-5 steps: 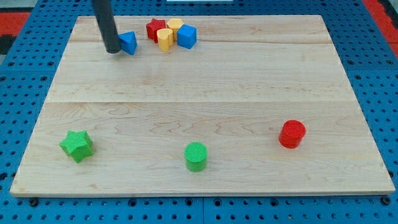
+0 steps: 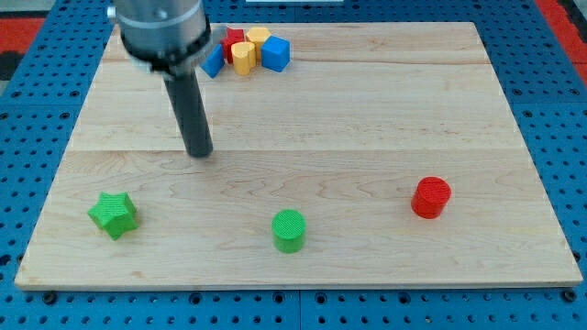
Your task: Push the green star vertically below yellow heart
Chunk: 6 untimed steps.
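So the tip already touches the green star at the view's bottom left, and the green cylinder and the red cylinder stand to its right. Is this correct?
Not quite: my tip is not touching the green star; the camera view shows it apart, above and to the star's right. The green cylinder and red cylinder do stand to the star's right.

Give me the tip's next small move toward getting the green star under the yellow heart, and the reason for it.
Probably slide my tip toward the view's lower left, round to the left side of the green star. The star lies near the board's lower left corner, while the yellow heart sits in the cluster at the view's top, further right. My tip is now above and right of the star, so it cannot push it rightward yet.
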Each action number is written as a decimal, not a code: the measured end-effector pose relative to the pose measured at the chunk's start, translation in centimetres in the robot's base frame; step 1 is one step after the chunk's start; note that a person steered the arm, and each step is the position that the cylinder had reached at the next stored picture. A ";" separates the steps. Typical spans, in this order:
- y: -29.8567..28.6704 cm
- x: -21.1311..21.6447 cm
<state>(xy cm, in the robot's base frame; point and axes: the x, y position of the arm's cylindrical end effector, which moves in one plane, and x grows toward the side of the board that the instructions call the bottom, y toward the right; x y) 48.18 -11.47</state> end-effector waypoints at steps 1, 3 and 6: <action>-0.2 8.8; -11.5 9.9; -9.4 0.9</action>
